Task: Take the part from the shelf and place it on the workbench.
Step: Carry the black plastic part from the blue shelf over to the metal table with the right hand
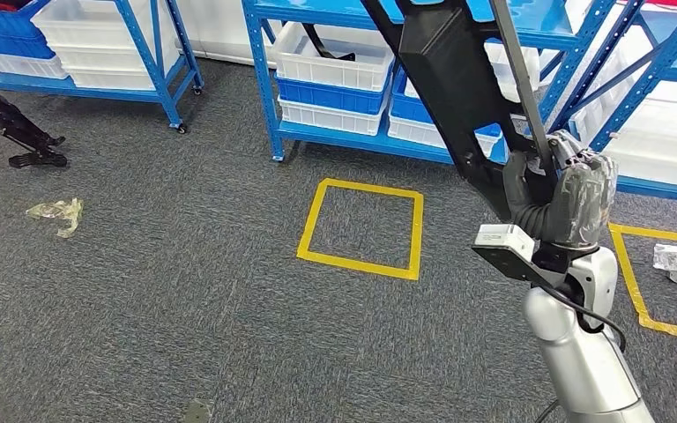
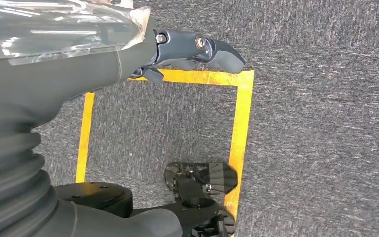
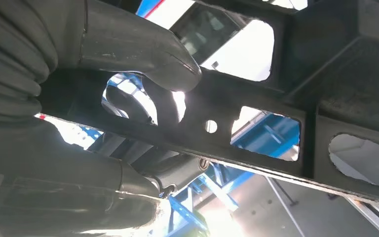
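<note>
Gripping the part [image 1: 458,79], a long black perforated frame of flat bars, the right hand [image 1: 573,207] closes around its lower end; the long axis rises up and away toward the blue shelf [image 1: 269,97]. The left hand [image 2: 187,54] hangs over grey carpet and yellow tape, holding nothing, fingers open and extended.

Grey carpet floor [image 1: 185,308] bears a yellow tape square [image 1: 361,226], crumpled plastic [image 1: 55,214], and blue shelving [image 1: 335,132].
</note>
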Robot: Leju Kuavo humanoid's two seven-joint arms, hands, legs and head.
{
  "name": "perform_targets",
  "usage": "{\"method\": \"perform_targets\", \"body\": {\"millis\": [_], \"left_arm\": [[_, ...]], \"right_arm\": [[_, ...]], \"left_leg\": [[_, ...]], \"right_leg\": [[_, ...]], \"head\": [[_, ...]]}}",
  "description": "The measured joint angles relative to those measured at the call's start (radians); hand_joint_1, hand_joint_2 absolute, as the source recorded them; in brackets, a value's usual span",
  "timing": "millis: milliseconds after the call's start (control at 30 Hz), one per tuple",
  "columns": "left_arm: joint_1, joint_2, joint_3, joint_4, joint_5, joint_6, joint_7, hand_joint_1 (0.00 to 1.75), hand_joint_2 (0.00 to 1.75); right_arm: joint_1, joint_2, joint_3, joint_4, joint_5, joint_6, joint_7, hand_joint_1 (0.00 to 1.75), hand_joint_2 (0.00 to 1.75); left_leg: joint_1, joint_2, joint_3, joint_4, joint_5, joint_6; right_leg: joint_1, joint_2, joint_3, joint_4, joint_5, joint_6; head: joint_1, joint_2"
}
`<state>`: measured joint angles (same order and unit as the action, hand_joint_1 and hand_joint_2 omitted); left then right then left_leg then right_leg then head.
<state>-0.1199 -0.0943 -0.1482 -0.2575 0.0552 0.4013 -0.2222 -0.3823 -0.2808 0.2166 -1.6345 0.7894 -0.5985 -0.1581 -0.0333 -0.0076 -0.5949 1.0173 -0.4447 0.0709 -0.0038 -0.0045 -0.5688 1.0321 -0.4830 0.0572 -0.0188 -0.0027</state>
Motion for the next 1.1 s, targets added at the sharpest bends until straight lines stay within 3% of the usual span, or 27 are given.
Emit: {"method": "perform_targets", "body": {"millis": [100, 167, 267, 300, 333, 400, 467, 533, 600, 633, 667, 733, 800, 833, 867, 933, 1000, 1033, 1100], "left_arm": [[0.0, 0.0, -0.004, 0.0, 0.0, 0.0, 0.003, 0.0, 1.75], [-0.001, 0.002, -0.008, 0.0, 0.001, 0.0, 0.005, 0.0, 1.75], [0.0, 0.004, -0.012, 0.0, 0.003, 0.001, 0.006, 0.0, 1.75], [0.001, 0.004, -0.012, 0.0, 0.003, 0.001, 0.006, 0.0, 1.75], [0.001, 0.004, -0.012, 0.0, 0.004, 0.001, 0.007, 0.0, 1.75], [0.001, 0.004, -0.013, 0.0, 0.004, 0.001, 0.007, 0.0, 1.75], [-0.001, 0.003, -0.013, 0.0, 0.004, 0.001, 0.007, 0.0, 1.75], [-0.004, 0.002, -0.015, -0.001, 0.004, 0.001, 0.007, 0.0, 1.75], [-0.003, 0.002, -0.016, -0.001, 0.004, 0.0, 0.007, 0.0, 1.75], [-0.002, 0.003, -0.016, -0.001, 0.004, 0.001, 0.007, 0.0, 1.75], [-0.002, 0.004, -0.016, -0.001, 0.004, 0.001, 0.007, 0.0, 1.75], [-0.003, 0.005, -0.016, -0.001, 0.005, 0.002, 0.007, 0.0, 1.75], [-0.003, 0.005, -0.016, -0.001, 0.007, 0.001, 0.007, 0.0, 1.75], [-0.002, 0.005, -0.016, -0.001, 0.007, 0.0, 0.007, 0.0, 1.75], [-0.001, 0.005, -0.016, 0.0, 0.008, 0.0, 0.007, 0.0, 1.75], [-0.001, 0.005, -0.016, 0.0, 0.009, 0.0, 0.007, 0.0, 1.75], [-0.002, 0.004, -0.016, 0.0, 0.01, 0.0, 0.007, 0.0, 1.75], [-0.001, 0.004, -0.016, 0.0, 0.011, 0.0, 0.007, 0.0, 1.75], [0.001, 0.005, -0.017, 0.0, 0.012, 0.002, 0.007, 0.0, 1.75]], "right_arm": [[-0.003, -0.002, 0.001, 0.004, 0.008, 0.009, 0.011, 1.69, 1.75], [-0.005, -0.002, 0.003, 0.005, 0.013, 0.012, 0.015, 1.69, 1.75], [-0.006, -0.001, 0.004, 0.007, 0.02, 0.018, 0.02, 1.69, 1.75], [-0.005, -0.001, 0.004, 0.009, 0.021, 0.019, 0.021, 1.69, 1.75], [-0.005, 0.0, 0.005, 0.011, 0.022, 0.02, 0.022, 1.69, 1.75], [-0.005, 0.001, 0.006, 0.013, 0.022, 0.02, 0.023, 1.69, 1.75], [-0.008, 0.001, 0.006, 0.013, 0.022, 0.02, 0.023, 1.69, 1.75], [-0.011, 0.0, 0.006, 0.013, 0.023, 0.02, 0.023, 1.69, 1.75], [-0.012, 0.0, 0.006, 0.013, 0.023, 0.02, 0.023, 1.69, 1.75], [-0.011, 0.001, 0.006, 0.013, 0.023, 0.02, 0.024, 1.69, 1.75], [-0.011, 0.001, 0.006, 0.013, 0.024, 0.02, 0.024, 1.69, 1.75], [-0.009, -0.001, 0.006, 0.014, 0.025, 0.02, 0.025, 1.69, 1.75], [-0.005, -0.002, 0.006, 0.016, 0.027, 0.021, 0.028, 1.69, 1.75], [-0.002, -0.002, 0.006, 0.017, 0.028, 0.021, 0.029, 1.69, 1.75], [0.0, -0.002, 0.006, 0.018, 0.028, 0.022, 0.03, 1.69, 1.75], [0.001, -0.002, 0.006, 0.019, 0.03, 0.024, 0.032, 1.69, 1.75], [0.0, -0.002, 0.006, 0.019, 0.032, 0.026, 0.032, 1.69, 1.75], [0.0, -0.002, 0.006, 0.019, 0.034, 0.026, 0.033, 1.69, 1.75], [0.0, 0.0, 0.006, 0.019, 0.038, 0.028, 0.034, 1.69, 1.75]], "left_leg": [[0.0, -0.001, -0.01, 0.003, 0.003, -0.014], [0.003, -0.002, -0.031, 0.041, -0.023, -0.029], [0.024, 0.0, -0.118, 0.223, -0.111, -0.058], [0.033, 0.001, -0.143, 0.271, -0.126, -0.066], [0.041, 0.003, -0.15, 0.285, -0.122, -0.073], [0.055, 0.017, -0.104, 0.196, -0.068, -0.086], [0.062, 0.056, -0.033, 0.059, -0.021, -0.095], [0.056, 0.072, -0.008, 0.002, -0.011, -0.088], [0.045, 0.049, -0.011, -0.001, -0.006, -0.066], [0.042, 0.038, -0.009, -0.004, -0.003, -0.055], [0.04, 0.028, -0.007, -0.007, 0.002, -0.043], [0.037, 0.007, -0.006, -0.01, 0.008, -0.027], [0.029, -0.018, -0.007, -0.01, 0.009, -0.019], [0.025, -0.032, -0.007, -0.009, 0.009, -0.017], [0.021, -0.047, -0.007, -0.009, 0.009, -0.016], [0.016, -0.075, -0.005, -0.008, 0.01, -0.015], [0.012, -0.099, -0.008, -0.006, 0.009, -0.017], [0.012, -0.108, -0.011, -0.005, 0.009, -0.019], [0.011, -0.124, -0.015, -0.006, 0.011, -0.025]], "right_leg": [[-0.002, -0.001, 0.001, -0.012, 0.012, -0.028], [-0.013, -0.005, 0.002, -0.017, 0.019, -0.04], [-0.02, -0.02, -0.002, -0.019, 0.021, -0.048], [-0.022, -0.026, -0.003, -0.019, 0.021, -0.047], [-0.025, -0.034, -0.003, -0.019, 0.022, -0.046], [-0.033, -0.048, -0.002, -0.018, 0.021, -0.041], [-0.032, -0.061, 0.001, -0.018, 0.019, -0.027], [-0.027, -0.074, 0.002, -0.021, 0.018, -0.008], [-0.03, -0.09, 0.005, -0.027, 0.02, 0.01], [-0.033, -0.086, 0.003, -0.022, 0.014, 0.016], [-0.036, -0.074, -0.006, 0.0, 0.001, 0.017], [-0.036, -0.029, -0.058, 0.112, -0.053, 0.005], [-0.027, -0.004, -0.126, 0.247, -0.1, -0.004], [-0.022, 0.0, -0.144, 0.275, -0.103, -0.004], [-0.018, 0.003, -0.142, 0.26, -0.09, -0.002], [-0.012, 0.027, -0.088, 0.126, -0.029, 0.0], [-0.007, 0.056, -0.033, 0.009, 0.017, -0.009], [-0.004, 0.062, -0.022, -0.013, 0.025, -0.015], [-0.004, 0.044, -0.019, -0.018, 0.029, -0.025]], "head": [[0.0, 0.0], [-0.002, 0.0], [-0.006, 0.0], [-0.006, 0.0], [-0.006, 0.0], [-0.006, 0.0], [-0.008, 0.0], [-0.006, 0.0], [-0.002, 0.0], [0.0, 0.0], [0.001, 0.0], [0.007, 0.0], [0.01, 0.0], [0.01, 0.0], [0.01, 0.0], [0.01, 0.0], [0.009, 0.0], [0.009, 0.0], [0.008, 0.0]]}}
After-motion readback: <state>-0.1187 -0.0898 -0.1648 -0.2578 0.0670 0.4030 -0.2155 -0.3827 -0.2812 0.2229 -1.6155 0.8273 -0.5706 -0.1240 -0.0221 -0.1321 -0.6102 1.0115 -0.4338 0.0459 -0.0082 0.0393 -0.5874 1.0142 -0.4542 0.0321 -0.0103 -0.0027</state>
